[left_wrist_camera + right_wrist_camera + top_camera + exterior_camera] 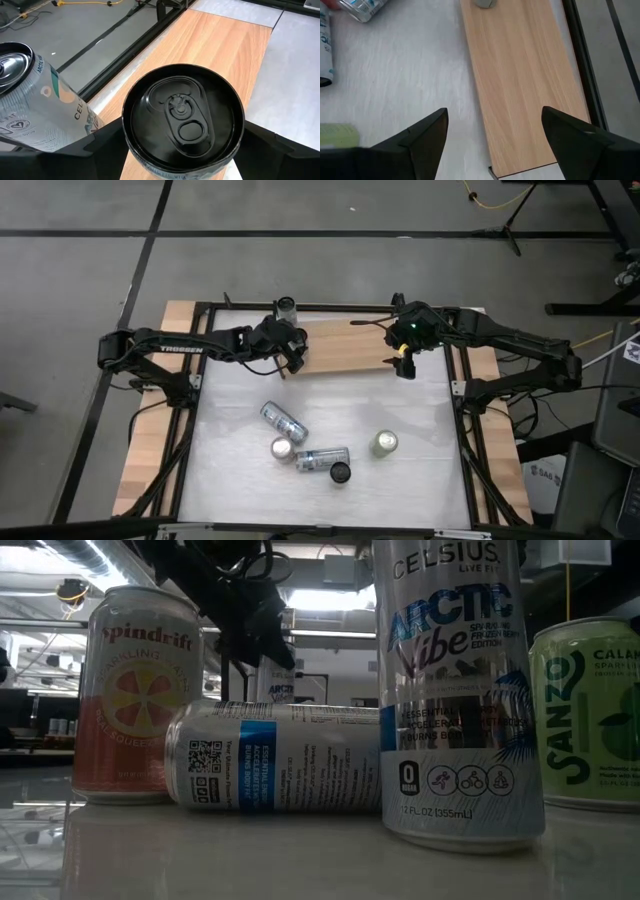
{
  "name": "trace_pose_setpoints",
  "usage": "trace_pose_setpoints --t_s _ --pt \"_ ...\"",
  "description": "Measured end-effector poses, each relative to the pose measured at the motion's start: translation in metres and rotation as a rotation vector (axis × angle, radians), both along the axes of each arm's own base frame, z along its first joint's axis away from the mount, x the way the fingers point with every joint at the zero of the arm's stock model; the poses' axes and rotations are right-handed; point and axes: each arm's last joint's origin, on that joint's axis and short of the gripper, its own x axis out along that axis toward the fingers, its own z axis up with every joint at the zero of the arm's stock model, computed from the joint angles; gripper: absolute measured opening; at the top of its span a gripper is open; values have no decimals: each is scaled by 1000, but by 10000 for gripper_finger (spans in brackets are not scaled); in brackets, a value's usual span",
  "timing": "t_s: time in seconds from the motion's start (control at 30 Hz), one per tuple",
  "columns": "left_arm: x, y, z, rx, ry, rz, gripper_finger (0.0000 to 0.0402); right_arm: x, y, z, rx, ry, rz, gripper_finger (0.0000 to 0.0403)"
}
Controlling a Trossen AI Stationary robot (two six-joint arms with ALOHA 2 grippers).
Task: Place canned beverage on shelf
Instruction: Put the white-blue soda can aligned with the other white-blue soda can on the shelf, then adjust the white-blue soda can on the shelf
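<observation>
My left gripper (292,355) is shut on an upright black-topped can (182,120) over the left end of the shelf, a light-wood board (345,345). The can's foot is hidden, so I cannot tell whether it stands on the board. A silver Celsius can (287,308) stands just beyond it at the board's far left corner and also shows in the left wrist view (30,105). My right gripper (405,365) is open and empty over the board's right end, its fingers apart in the right wrist view (495,145). My left gripper pinches the black-topped can between its two fingers, which lie on opposite sides of the can's wall (129,147) just below the top rim. It comes from the table's left side. The can is upright, its top facing up.
Several cans are on the white tabletop near the front: two silver cans lying down (283,420) (322,458), a standing silver-topped one (282,448), a black-topped one (340,472) and a green one (385,443). A black frame (455,390) borders the table.
</observation>
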Motion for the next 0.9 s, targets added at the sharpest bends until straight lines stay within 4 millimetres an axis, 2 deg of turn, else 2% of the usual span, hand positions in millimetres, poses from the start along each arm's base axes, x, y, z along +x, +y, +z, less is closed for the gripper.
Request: trace_pose_setpoints --t_s 0.2,0.63,0.9 --pt "2 0 6 -6 -7 -2 298 0 0 0 0 0 0 312" --pt "11 3 34 15 -93 -7 298 0 0 0 0 0 0 312" --pt "15 8 60 169 -66 -87 298 0 0 0 0 0 0 312"
